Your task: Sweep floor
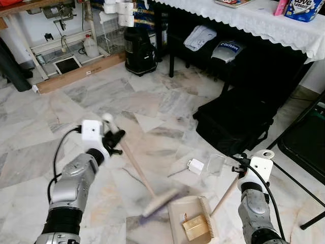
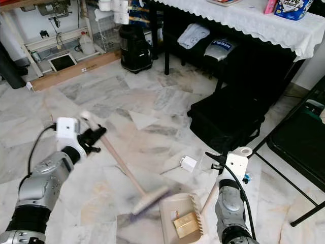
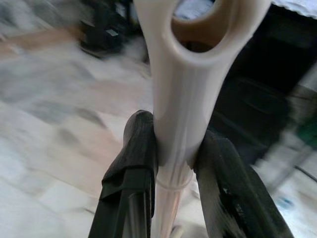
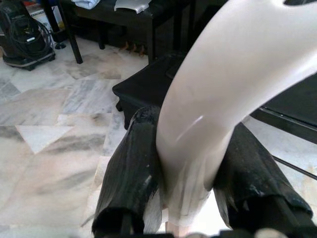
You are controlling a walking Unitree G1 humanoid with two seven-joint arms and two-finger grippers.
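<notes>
Marble-patterned tile floor: left gripper clamps the top of a long cream-handled broom, its blurred head beside a beige dustpan. Right gripper clasps the dustpan's upright cream handle; a tan scrap lies in the pan.

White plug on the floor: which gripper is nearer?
Right. The right gripper, shut on the dustpan handle, hangs beside the plug; the left gripper holds the broom farther off.

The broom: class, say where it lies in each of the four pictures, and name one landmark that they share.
Left eye view: broom slants from the left gripper to the floor.
Right eye view: the same slant, head by the dustpan.
Left wrist view: handle top between the fingers.
Right wrist view: not in it.
Shared landmark: black case.
</notes>
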